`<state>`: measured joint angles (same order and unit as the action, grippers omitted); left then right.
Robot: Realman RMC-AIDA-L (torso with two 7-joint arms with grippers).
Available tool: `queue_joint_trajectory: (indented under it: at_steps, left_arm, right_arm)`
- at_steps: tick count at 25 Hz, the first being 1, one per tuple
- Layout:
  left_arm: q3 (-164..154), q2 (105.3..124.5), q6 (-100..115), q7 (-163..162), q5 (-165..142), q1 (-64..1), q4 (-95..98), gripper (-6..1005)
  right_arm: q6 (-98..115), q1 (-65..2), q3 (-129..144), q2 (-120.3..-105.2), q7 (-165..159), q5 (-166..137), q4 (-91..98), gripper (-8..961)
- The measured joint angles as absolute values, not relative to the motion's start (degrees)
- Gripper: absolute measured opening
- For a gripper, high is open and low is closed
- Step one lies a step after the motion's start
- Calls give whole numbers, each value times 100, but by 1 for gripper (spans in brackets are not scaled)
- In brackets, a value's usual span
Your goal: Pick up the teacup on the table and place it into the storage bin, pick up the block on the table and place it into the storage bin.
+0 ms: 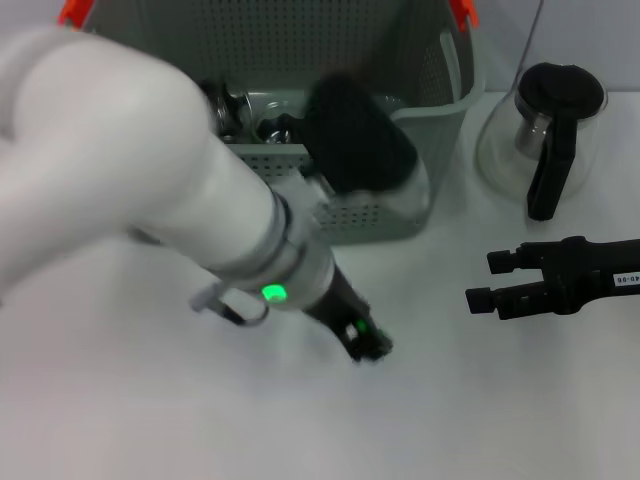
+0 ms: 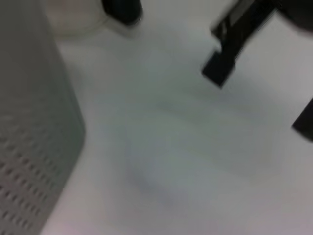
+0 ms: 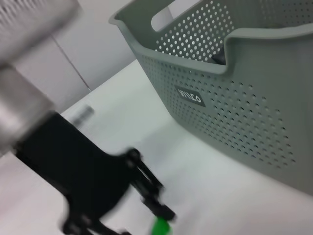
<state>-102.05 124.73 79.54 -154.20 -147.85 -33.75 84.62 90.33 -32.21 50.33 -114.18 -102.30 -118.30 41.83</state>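
Observation:
The storage bin [image 1: 375, 215] stands at the back centre, and its perforated wall with a small black label [image 3: 190, 96] fills the right wrist view. Shiny glassy things [image 1: 232, 108] lie inside it; I cannot tell whether one is the teacup. My left gripper [image 1: 368, 343] hangs low over the table in front of the bin. A small green bit [image 3: 159, 226] shows at its tip [image 3: 155, 208]; I cannot tell if that is the block. My right gripper [image 1: 488, 280] is open and empty at the right, above the table.
A glass teapot [image 1: 548, 125] with a black handle and lid stands right of the bin. My big white left arm [image 1: 120, 170] covers the left half of the head view. White table [image 1: 450, 400] spreads in front. The bin's corner [image 2: 34, 127] is close to the left wrist.

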Motion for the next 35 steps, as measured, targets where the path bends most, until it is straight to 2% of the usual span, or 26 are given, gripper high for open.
queue_joint_trajectory:
  at_steps: [7, 13, 17, 20, 24, 29, 35]
  left_arm:
    - [-7413, 12420, 8912, -14180, -12802, -2951, 10085, 408]
    - [-6233, 12399, 8011, -13396, -12203, -3349, 9167, 409]
    - [-6166, 12282, 7328, -13375, -12323, -3751, 8203, 410]
    - [-5983, 12204, 7060, -13372, -12290, -3951, 7762, 500]
    - [-5552, 12234, 7149, -13293, -11848, -3864, 7849, 628]
    - [-5167, 12228, 8711, -12162, -9969, -3185, 7657, 818]
    - [-5013, 12341, 10177, -10620, -9419, -2327, 6631, 936]
  right_arm:
    - [9065, -3173, 4960, -11394, -10238, -11830, 4191, 947]
    - [9087, -3167, 4949, -11408, -10225, -11829, 4181, 947]
    - [9085, -3210, 4958, -11424, -10216, -11830, 4181, 947]
    - [9091, -3231, 4969, -11425, -10213, -11830, 4220, 947]
    - [9185, -3246, 4958, -11405, -10151, -11811, 4239, 947]
    - [9886, -3246, 4682, -11378, -9863, -11763, 4311, 946]
    - [10322, -3217, 4419, -11381, -9333, -11759, 4255, 946]
